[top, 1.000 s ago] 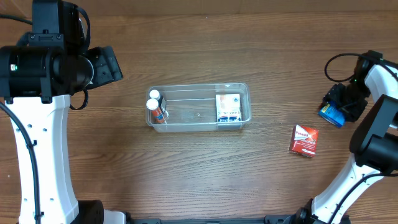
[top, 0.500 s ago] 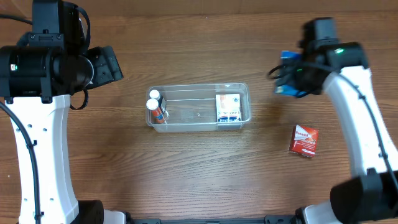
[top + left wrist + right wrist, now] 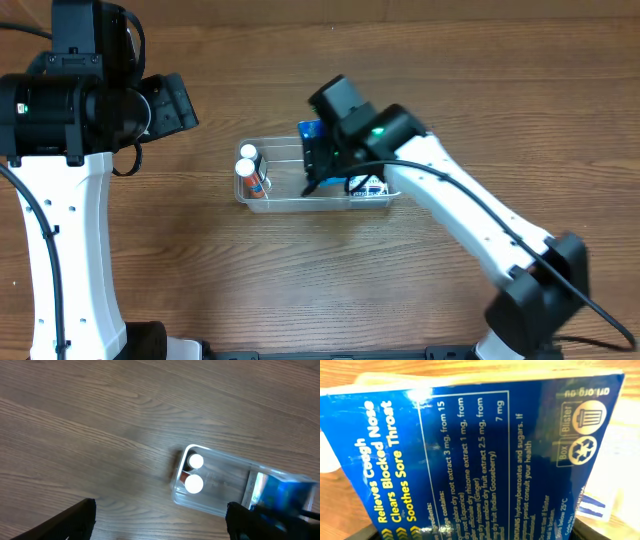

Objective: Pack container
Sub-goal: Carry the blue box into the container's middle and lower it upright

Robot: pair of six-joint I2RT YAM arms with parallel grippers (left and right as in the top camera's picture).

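The clear container (image 3: 285,202) sits mid-table. Two white-capped bottles (image 3: 246,160) stand at its left end, and a white-and-blue box (image 3: 374,187) lies at its right end, partly under my right arm. My right gripper (image 3: 318,160) is shut on a blue medicine box (image 3: 309,130) and holds it over the container's middle and back rim. That blue box (image 3: 470,455) fills the right wrist view. In the left wrist view my left gripper (image 3: 160,525) is open and empty, apart from the container (image 3: 220,505) and its bottles (image 3: 194,473).
My left arm (image 3: 90,100) stays at the far left of the table. My right arm (image 3: 470,215) stretches across the right half of the table and hides what lies beneath it. Bare wooden tabletop (image 3: 300,290) surrounds the container.
My right arm has swung from the table's far right edge leftwards, carrying the blue box to above the container. It now covers the red box. The left arm has not moved.
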